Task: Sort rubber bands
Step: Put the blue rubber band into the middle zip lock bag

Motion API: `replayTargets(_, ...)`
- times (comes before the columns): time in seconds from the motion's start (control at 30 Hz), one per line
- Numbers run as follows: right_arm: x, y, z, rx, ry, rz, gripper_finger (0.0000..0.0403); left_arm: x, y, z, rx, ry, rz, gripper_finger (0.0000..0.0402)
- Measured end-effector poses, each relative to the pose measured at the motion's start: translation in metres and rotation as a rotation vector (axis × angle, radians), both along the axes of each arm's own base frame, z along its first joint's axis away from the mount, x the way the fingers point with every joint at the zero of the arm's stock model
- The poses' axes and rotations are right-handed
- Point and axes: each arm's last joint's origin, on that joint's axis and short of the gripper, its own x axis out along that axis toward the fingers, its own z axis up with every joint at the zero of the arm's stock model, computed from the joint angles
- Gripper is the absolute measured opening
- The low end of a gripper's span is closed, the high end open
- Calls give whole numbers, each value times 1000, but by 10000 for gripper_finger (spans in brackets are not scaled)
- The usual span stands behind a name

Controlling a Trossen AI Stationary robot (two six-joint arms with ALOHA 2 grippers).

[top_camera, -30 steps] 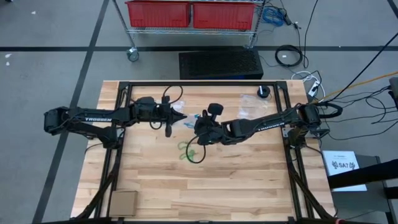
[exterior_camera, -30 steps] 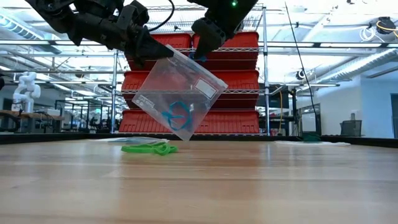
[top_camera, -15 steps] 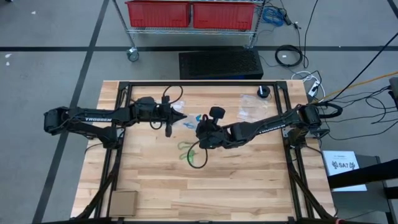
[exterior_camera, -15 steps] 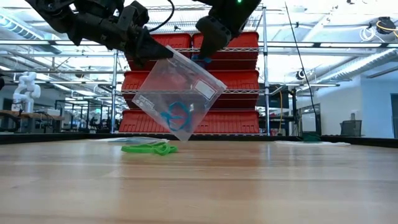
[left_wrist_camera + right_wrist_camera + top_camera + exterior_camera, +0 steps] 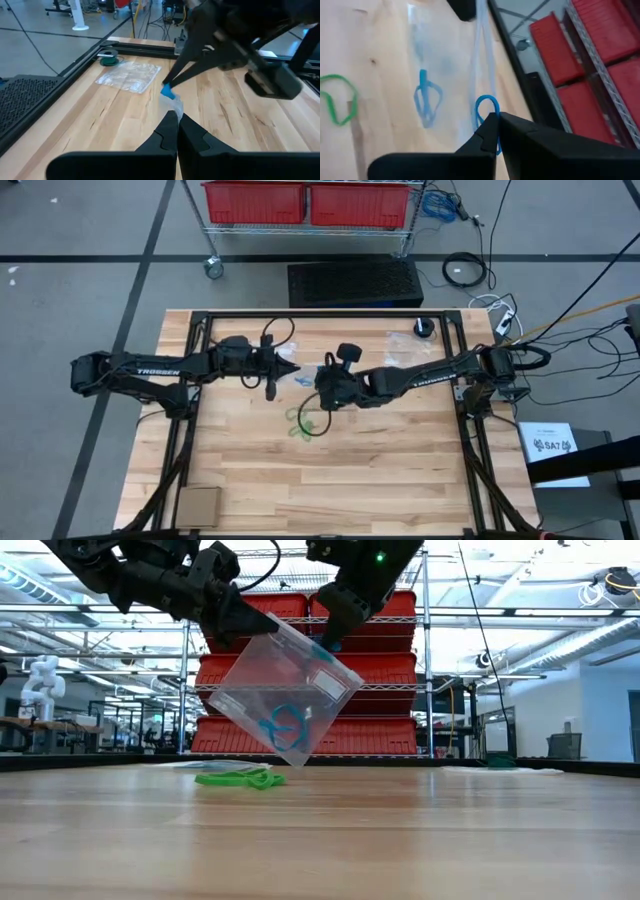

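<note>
Low view, nearest first: the bare wooden table (image 5: 400,840) fills the foreground, and green rubber bands (image 5: 240,778) lie in a loose heap on it, left of centre. Above them hangs a clear plastic bag (image 5: 285,690), tilted, with blue rubber bands (image 5: 285,725) gathered in its lower corner and clear of the tabletop.

The left gripper (image 5: 245,628) is closed tight on the bag's upper left edge and holds it in the air. The right gripper (image 5: 330,640) comes down at the bag's upper right edge, its fingers pinched together on 1 blue rubber band (image 5: 487,112); the right wrist view shows that loop sticking out from between the closed tips, just beside the bag's open edge. The left wrist view shows the same blue bit at the right gripper's tip, touching the bag's rim.

Seen from above, the 2 grippers meet near the table's middle, the left gripper (image 5: 290,370) coming from the left, the right gripper (image 5: 325,380) from the right, with the green bands (image 5: 300,423) on the wood just in front of them.

Farther back, a second clear bag (image 5: 400,345) lies flat on the table near a small dark roll (image 5: 425,328) at the far edge. Beyond the table stand red bins (image 5: 370,670) on a wire shelf.
</note>
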Motion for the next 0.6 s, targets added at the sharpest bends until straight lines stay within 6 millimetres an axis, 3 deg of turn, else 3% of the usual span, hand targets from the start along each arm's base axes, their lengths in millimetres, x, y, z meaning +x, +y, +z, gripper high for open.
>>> replayTargets(0.37,15,-15,4,166,-104,168,8,0,-1,0,-1,0,-11,0)
replayTargets(0.6,13,-23,5,290,-121,186,96,0,-1,0,2,5,-1,0)
